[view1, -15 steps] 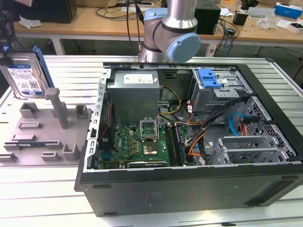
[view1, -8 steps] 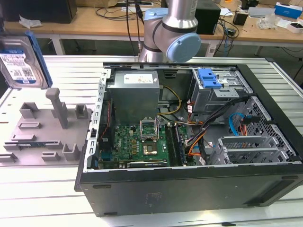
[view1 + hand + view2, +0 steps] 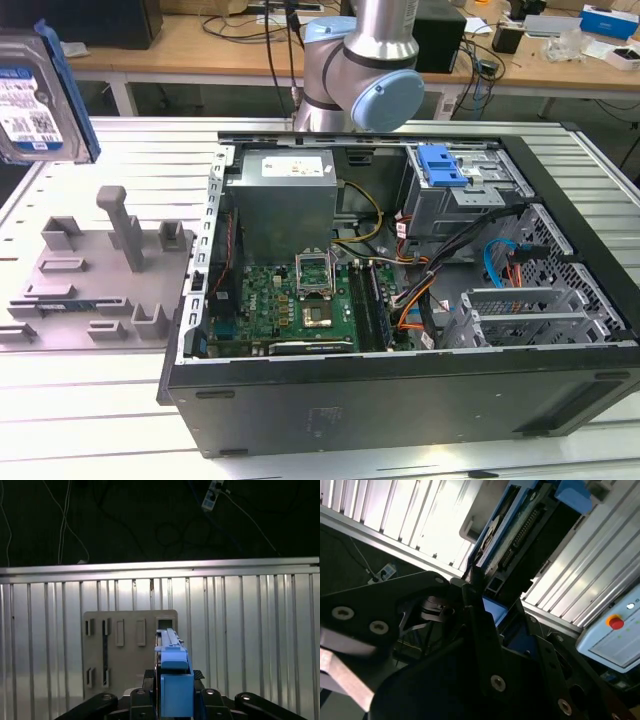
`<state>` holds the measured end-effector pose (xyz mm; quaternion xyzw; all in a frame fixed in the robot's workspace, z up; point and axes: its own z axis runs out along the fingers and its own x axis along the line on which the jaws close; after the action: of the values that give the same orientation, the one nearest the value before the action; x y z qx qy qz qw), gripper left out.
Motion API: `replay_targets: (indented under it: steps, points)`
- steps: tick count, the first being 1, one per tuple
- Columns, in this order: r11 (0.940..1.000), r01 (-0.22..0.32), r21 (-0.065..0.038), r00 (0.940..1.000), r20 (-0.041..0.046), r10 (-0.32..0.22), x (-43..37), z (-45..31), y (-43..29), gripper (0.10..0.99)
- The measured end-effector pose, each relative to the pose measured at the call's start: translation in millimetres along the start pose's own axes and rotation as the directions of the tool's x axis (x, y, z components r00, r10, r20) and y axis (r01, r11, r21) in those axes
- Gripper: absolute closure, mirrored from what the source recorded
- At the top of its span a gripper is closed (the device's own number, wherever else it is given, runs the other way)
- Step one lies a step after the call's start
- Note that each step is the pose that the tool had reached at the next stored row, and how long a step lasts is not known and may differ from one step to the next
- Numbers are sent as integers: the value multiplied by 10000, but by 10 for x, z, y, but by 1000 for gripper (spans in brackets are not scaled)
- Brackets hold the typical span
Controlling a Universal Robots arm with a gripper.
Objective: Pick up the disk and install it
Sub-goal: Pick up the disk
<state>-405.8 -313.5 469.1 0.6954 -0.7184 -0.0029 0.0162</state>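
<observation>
The disk (image 3: 35,95) hangs in the air at the exterior view's far left, high above the table, with its white-and-blue label facing the camera and a blue frame along its edge. In the first wrist view the disk (image 3: 172,672) is seen edge-on, blue frame uppermost, clamped in my gripper (image 3: 172,702), which is shut on it. It hovers over the grey fixture plate (image 3: 125,645). In the second wrist view the black fingers (image 3: 475,597) grip the disk's near end (image 3: 520,530).
An open computer case (image 3: 560,300) lies on the ribbed aluminium table, with the grey power supply (image 3: 285,200), the motherboard (image 3: 300,300) and a drive cage with a blue latch (image 3: 442,165). The grey fixture (image 3: 100,270) sits beside the case. A control box with a red button (image 3: 615,622) lies nearby.
</observation>
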Motion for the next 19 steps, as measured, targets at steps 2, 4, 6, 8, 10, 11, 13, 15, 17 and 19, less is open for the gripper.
replay_targets:
  steps: [2,4,6,8,10,11,13,15,17,19]
  points:
    - [10000,0,0,10000,0,0,5,-121,3,722]
    - [10000,0,-1,10000,-1,0,8,-186,4,722]
    - [10000,0,0,10000,0,0,8,-187,4,722]
    - [10000,0,0,10000,0,0,8,-187,4,722]
    - [10000,0,0,10000,-1,0,8,-188,4,722]
    - [10000,0,0,10000,-1,0,8,-188,4,722]
    - [10000,0,-1,10000,0,0,9,-188,4,722]
    - [10000,2,-3,10000,-2,-2,41,-192,-12,722]
    - [10000,0,-1,10000,1,0,77,-192,-47,722]
    - [10000,1,0,10000,1,-1,111,-192,-95,722]
